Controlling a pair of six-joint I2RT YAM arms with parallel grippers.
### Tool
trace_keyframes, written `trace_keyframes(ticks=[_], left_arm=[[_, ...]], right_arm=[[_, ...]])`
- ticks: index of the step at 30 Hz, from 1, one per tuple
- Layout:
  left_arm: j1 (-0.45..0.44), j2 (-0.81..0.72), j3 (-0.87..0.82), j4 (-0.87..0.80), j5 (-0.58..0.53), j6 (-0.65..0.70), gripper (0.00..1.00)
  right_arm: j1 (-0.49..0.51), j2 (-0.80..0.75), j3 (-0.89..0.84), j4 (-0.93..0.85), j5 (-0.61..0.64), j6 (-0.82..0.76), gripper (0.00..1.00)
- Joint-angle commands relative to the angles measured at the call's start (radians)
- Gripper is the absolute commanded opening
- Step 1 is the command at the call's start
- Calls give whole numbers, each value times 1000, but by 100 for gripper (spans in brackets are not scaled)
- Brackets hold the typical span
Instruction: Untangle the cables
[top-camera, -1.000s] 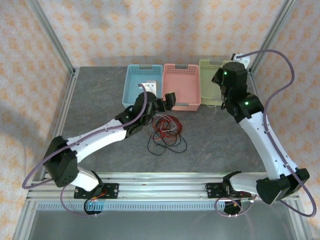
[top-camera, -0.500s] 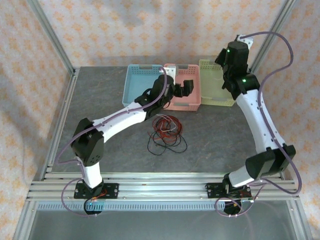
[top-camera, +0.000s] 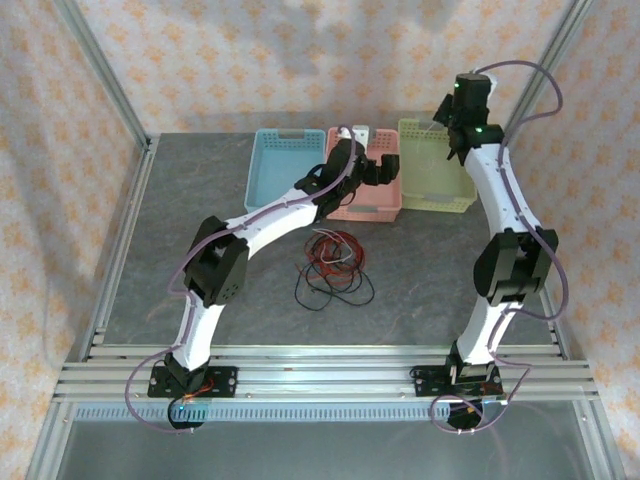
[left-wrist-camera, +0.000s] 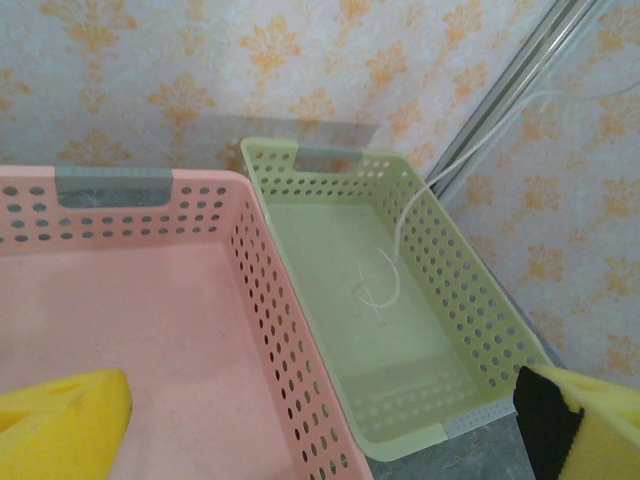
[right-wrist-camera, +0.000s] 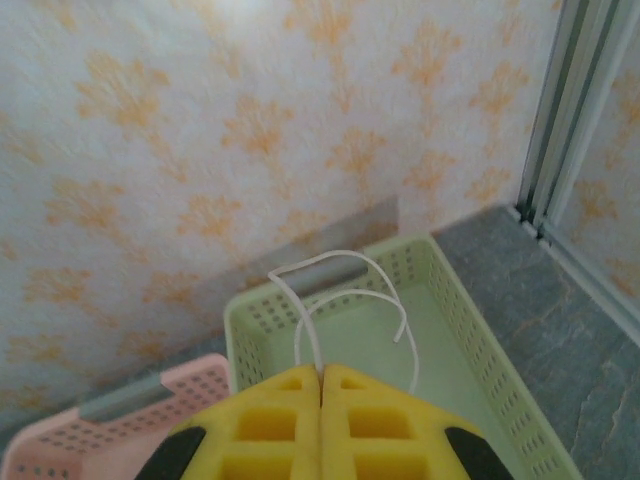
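left arm had swung across from where the blue and pink baskets meet and out over the pink basket (left-wrist-camera: 110, 187) within the last second. left fingers (left-wrist-camera: 70, 420) were spread wide, nothing between them. the tangle had not shifted: it lay on the worktop (top-camera: 200, 200) just in front of the pink basket. the heap's long axis ran roughly far to near, with the red coil at the far end and the black loops trailing toward the arm bases. further right, the right arm was high above the green basket (left-wrist-camera: 470, 290), with the right fingers (right-wrist-camera: 280, 420) pressed together on the whitish cable (right-wrist-camera: 340, 254). that strand ran steeply upward: its low end was curled on the green basket's floor and its upper end arced out of the pads. my read: the whitish cable was already parted from the others and going into its own basket. red and black were still to be separated, and neither arm was on them.
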Motion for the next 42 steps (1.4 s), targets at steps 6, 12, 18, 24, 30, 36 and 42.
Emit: trace_keyframes(ticks=[6, 12, 18, 24, 30, 36, 42], left_arm=[[0, 31, 41, -69, 30, -15, 99], [0, 44, 46, -107, 41, -13, 99], [-6, 25, 37, -132, 37, 0, 99], [-21, -55, -32, -133, 27, 22, 99], [-33, -199, -209, -89, 23, 38, 99], [-34, -364, -413, -62, 9, 45, 99], [-34, -507, -634, 6, 11, -9, 100]], right_arm=[[-38, 163, 81, -140, -64, 76, 0], [-40, 214, 99, -172, -95, 82, 21], [-40, 188, 75, -168, -94, 85, 49], [-36, 61, -62, -83, -129, 87, 50], [4, -152, -337, 73, -175, 93, 52], [95, -341, -583, 157, -199, 100, 59], [192, -498, -827, 250, -248, 129, 64]])
